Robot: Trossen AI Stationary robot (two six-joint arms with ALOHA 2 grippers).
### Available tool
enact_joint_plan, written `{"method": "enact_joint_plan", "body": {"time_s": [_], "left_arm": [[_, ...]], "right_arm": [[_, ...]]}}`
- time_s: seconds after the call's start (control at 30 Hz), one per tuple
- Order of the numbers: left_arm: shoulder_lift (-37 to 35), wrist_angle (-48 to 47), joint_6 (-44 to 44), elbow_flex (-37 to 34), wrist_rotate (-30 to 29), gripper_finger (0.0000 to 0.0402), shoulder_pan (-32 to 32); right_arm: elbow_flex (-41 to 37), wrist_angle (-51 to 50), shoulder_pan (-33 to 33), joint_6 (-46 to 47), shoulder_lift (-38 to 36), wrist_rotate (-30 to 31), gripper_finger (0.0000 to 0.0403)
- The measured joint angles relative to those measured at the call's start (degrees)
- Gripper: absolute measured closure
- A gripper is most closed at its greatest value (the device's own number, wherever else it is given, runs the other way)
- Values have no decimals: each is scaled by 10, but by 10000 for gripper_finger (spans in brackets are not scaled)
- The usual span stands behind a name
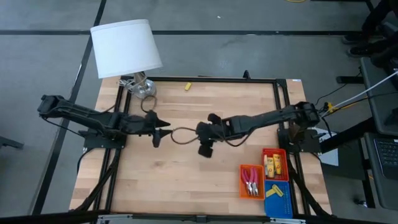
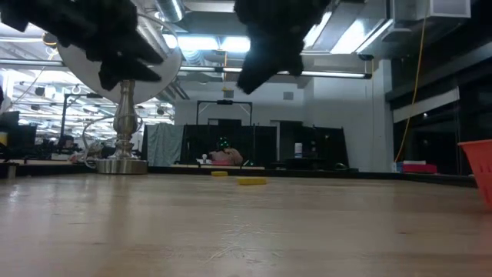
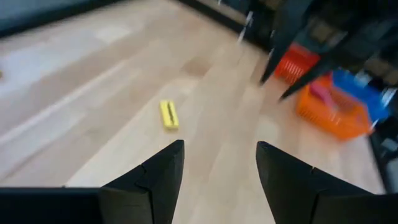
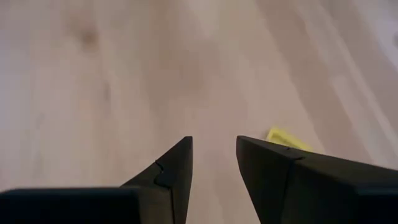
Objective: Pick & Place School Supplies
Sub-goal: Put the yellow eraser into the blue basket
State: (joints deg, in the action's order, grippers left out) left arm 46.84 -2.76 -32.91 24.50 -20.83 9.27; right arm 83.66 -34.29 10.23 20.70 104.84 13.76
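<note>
Both grippers hang open above the middle of the table and hold nothing. My left gripper (image 1: 159, 129) faces my right gripper (image 1: 206, 135) across a short gap. A tiny yellow block (image 3: 168, 115) lies flat on the wood ahead of the left fingers. The right wrist view shows a yellow block (image 4: 285, 137) partly hidden behind one finger. Another yellow block (image 1: 187, 86) lies near the far edge. The red-handled tools (image 1: 251, 181) lie in the orange tray, the yellow packs (image 1: 272, 165) in the red tray, and a yellow piece (image 1: 273, 191) in the blue tray.
The orange tray (image 1: 243, 186), red tray (image 1: 283, 152) and blue tray (image 1: 283, 205) sit together at the table's near right corner. A white-shaded lamp (image 1: 126, 46) stands at the far left corner. A dark cable (image 1: 180, 134) loops between the two grippers. Black frame rails run along the table's edges.
</note>
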Motion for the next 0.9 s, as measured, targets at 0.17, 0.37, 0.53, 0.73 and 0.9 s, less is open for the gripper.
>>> {"method": "enact_joint_plan", "body": {"time_s": [0.17, 0.37, 0.53, 0.73, 0.9], "left_arm": [[83, -4, 38, 45, 14, 202, -7], [178, -21, 105, 112, 16, 201, -37], [275, -73, 111, 166, 17, 201, -63], [365, -42, 102, 197, -35, 201, -65], [430, 67, 110, 197, -22, 201, -81]], "right_arm": [[-1, -58, -15, -49, -42, 21, 276], [-9, -69, -39, -107, -53, 14, 276], [-9, -111, -41, -88, -55, 17, 276], [-9, -193, -10, -43, -64, 16, 276], [-9, -257, 34, -14, -93, 19, 276]]}}
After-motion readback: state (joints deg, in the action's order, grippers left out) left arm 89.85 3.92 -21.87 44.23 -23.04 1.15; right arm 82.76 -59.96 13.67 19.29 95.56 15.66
